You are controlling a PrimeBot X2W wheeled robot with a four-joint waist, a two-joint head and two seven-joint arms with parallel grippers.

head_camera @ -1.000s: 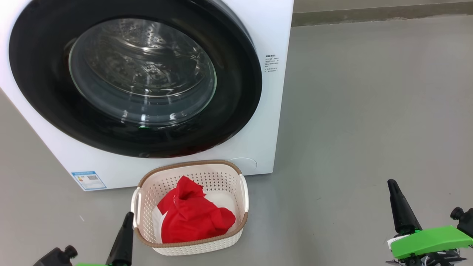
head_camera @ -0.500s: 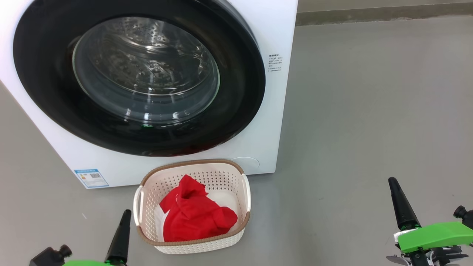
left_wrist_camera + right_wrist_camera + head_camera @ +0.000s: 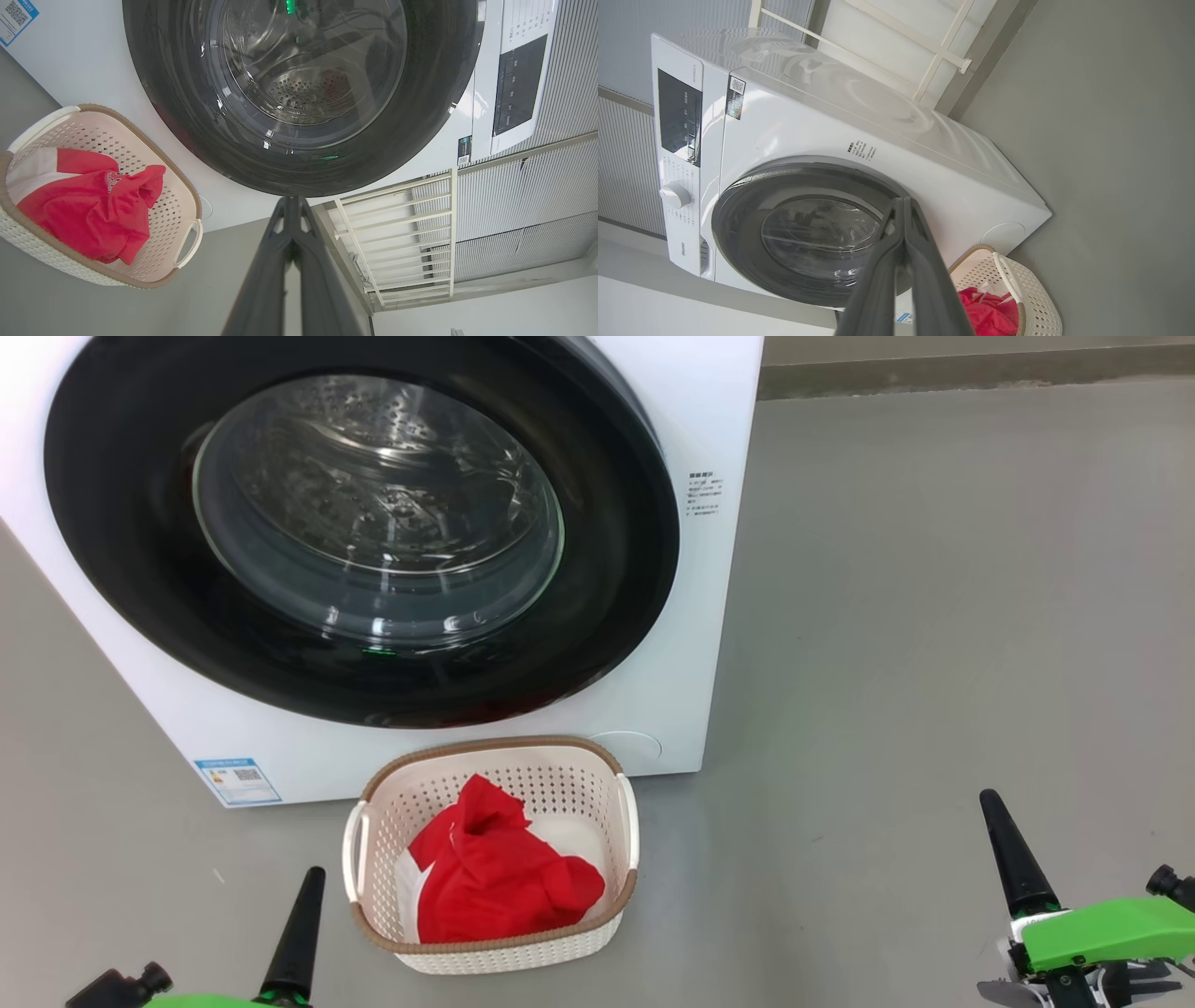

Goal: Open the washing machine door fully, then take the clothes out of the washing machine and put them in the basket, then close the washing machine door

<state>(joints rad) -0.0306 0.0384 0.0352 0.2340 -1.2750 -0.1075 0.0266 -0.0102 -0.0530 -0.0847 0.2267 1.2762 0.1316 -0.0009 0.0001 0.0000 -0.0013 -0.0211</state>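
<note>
1. Down at the lower left of the head view, the left gripper has its two dark fingers pressed together into one spike, holding nothing; its base is cut off by the bottom edge.
2. At the lower right, the right gripper is pinched closed and empty too, well apart from everything else.
3. Just beside the left gripper stands the basket on the grey floor.
4. Inside it the clothes lie crumpled and hide most of its bottom; their white lettering is too small to read.
5. Just behind the basket is the washing machine, its top cut off in the head view.
6. The washing machine door lies against the front; whether it is latched is unclear.
7. Reflections on its glass blur the steel drum behind.
</note>
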